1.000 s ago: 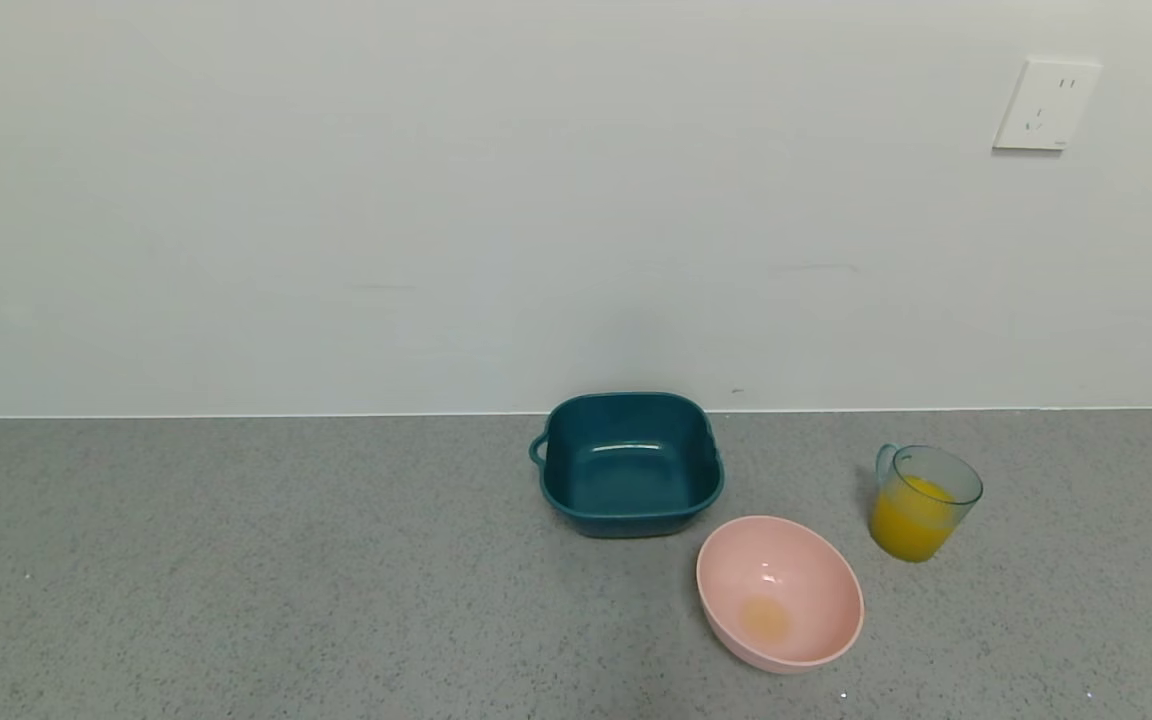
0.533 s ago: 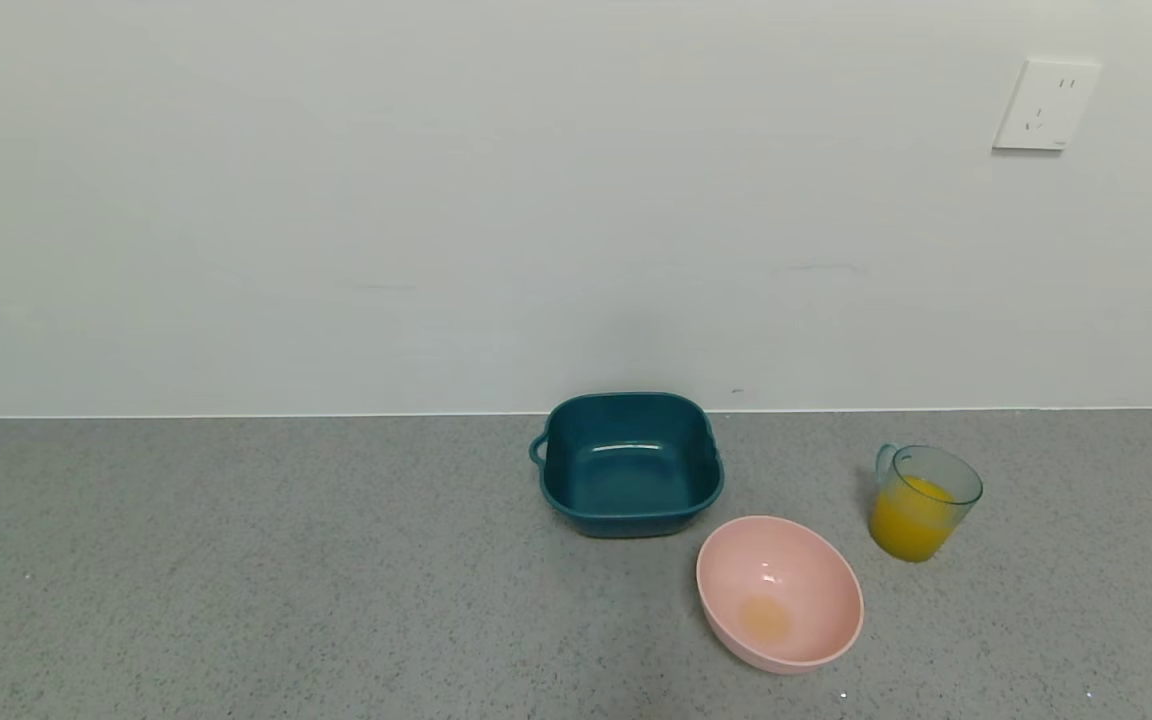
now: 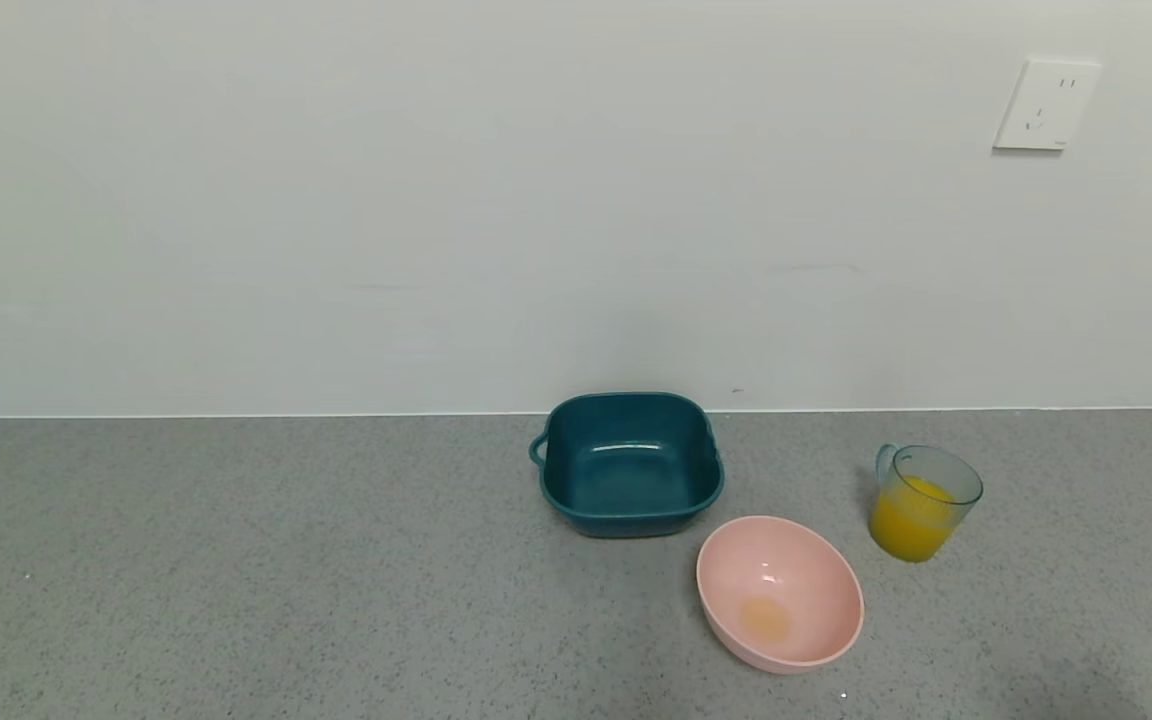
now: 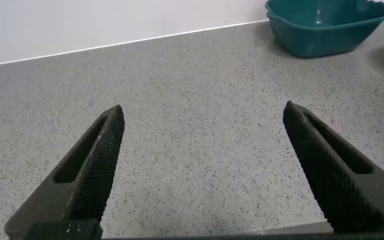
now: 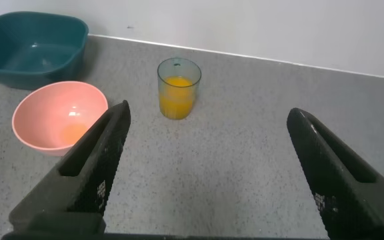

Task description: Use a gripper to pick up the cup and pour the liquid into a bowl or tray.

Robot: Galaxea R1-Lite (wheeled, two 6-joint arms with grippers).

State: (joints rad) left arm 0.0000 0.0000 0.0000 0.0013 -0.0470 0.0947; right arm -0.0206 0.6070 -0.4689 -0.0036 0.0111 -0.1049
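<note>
The blue-grey ribbed cup [image 3: 921,502] stands upright on the grey counter at the right, about half full of orange liquid [image 3: 906,525]; its handle points to the back left. The pale pink bowl [image 3: 781,592] sits just left of it and nearer me, with a faint orange smear at its bottom. In the right wrist view the cup [image 5: 178,87] and the bowl [image 5: 59,117] lie ahead of my right gripper [image 5: 209,117], which is open, empty and short of the cup. My left gripper [image 4: 202,117] is open and empty over bare counter. Neither gripper shows in the head view.
A dark teal square tub [image 3: 629,465] with a side handle stands behind the bowl near the wall; it also shows in the left wrist view [image 4: 325,27]. A white wall socket [image 3: 1046,104] is high at the right. Bare counter stretches to the left.
A faint shadow has appeared on the counter at the bottom right of the head view. The cup, bowl and tub have not moved.
</note>
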